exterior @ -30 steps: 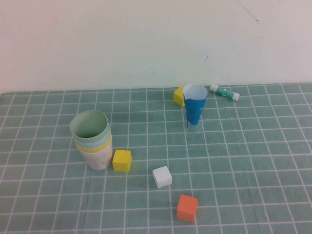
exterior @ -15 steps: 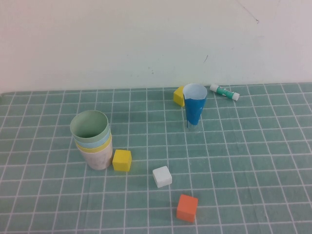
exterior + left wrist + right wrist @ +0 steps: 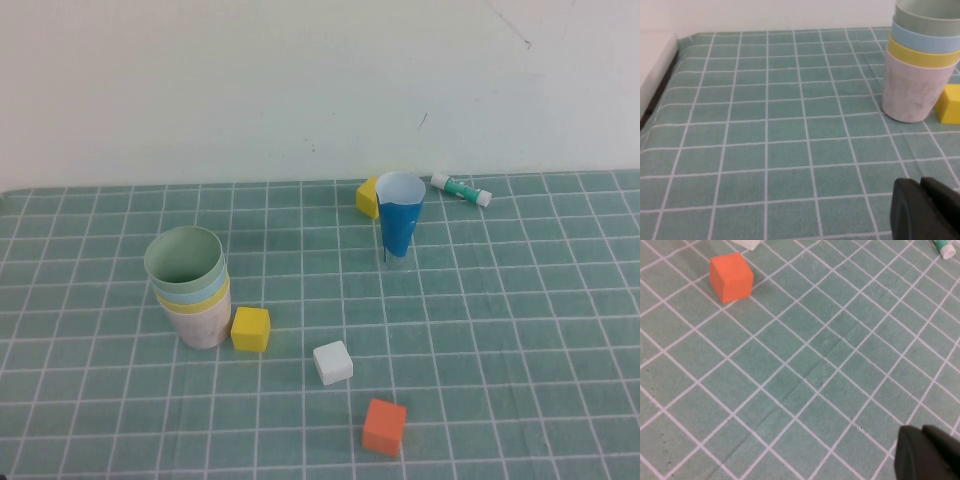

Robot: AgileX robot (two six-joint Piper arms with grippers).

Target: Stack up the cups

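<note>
**Four cups nested on the desk; both arms out of the high view**

The four cups are seen as one upright nested stack [image 3: 190, 290] on the left half of the desk [image 3: 520, 340], which is covered by a green mat with a white grid. The order from the base up is recorded as pale pink cup [image 3: 200, 325], yellow cup [image 3: 213, 300], light blue cup [image 3: 205, 290], sage green cup [image 3: 183, 255]. A yellow block [image 3: 250, 328] is found just beside the stack's base. A white block [image 3: 333, 362] and an orange block [image 3: 384, 426] lie nearer the robot. Further back, a dark blue conical cup [image 3: 399, 225] stands upright, with a second yellow block [image 3: 367, 197] just behind it and a green-and-white tube [image 3: 461, 189] near the wall; no writing on the tube can be read.

Only a dark edge of the left gripper [image 3: 925, 210] is seen in its wrist view, low over the mat near the stack; the gripper is closed. The same holds for the right gripper [image 3: 927, 452], seen over bare mat apart from the orange block, part of the white block and one end of the tube.
</note>
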